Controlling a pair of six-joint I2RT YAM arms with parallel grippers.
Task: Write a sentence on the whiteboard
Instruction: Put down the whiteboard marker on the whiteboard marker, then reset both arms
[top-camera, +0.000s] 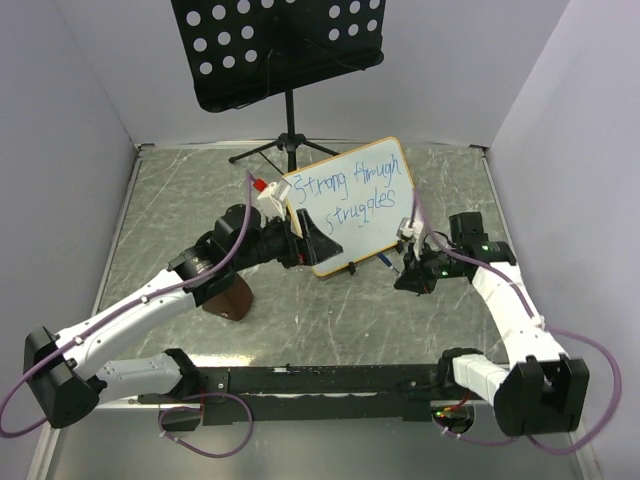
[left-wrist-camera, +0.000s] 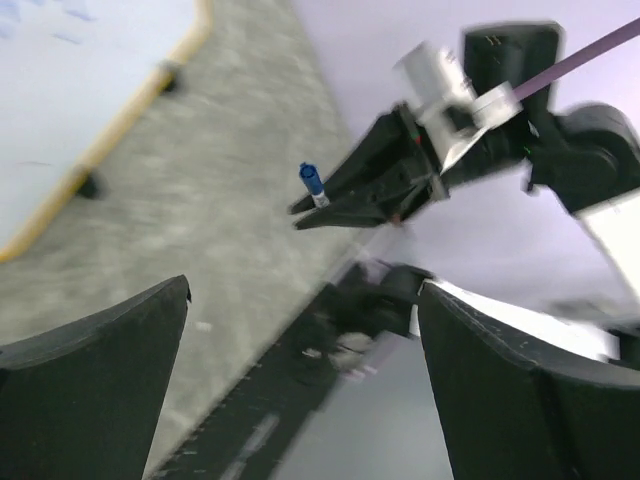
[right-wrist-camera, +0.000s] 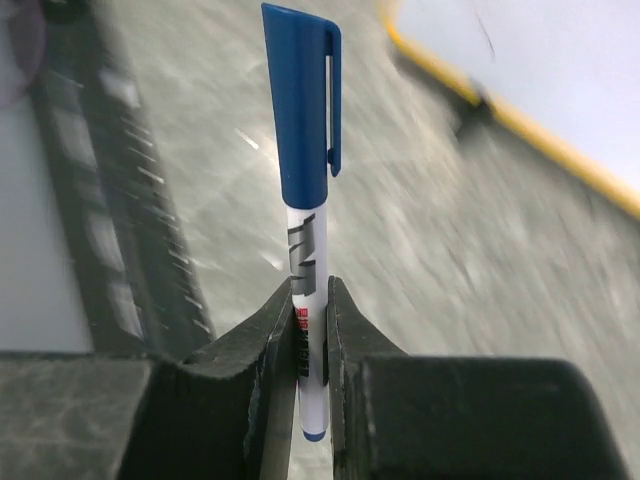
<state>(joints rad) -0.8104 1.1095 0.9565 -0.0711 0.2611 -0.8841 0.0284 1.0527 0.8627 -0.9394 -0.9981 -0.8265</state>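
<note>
right pincer (right-wrist-camera: 310, 300) clamping capped marker (right-wrist-camera: 303, 150), whiteboard (top-camera: 350, 205) nearby

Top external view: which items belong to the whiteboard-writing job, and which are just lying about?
Job:
whiteboard
sentence, in blue on the board
blue-capped marker, clamped in the right gripper
left gripper, open and empty

Lying about:
music stand, at the back
brown object, can't tell what it is

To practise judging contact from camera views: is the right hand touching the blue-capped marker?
Touching. The right wrist view shows the marker pinched at its white barrel between both fingers of the right hand, with its cap sticking out beyond them.
</note>
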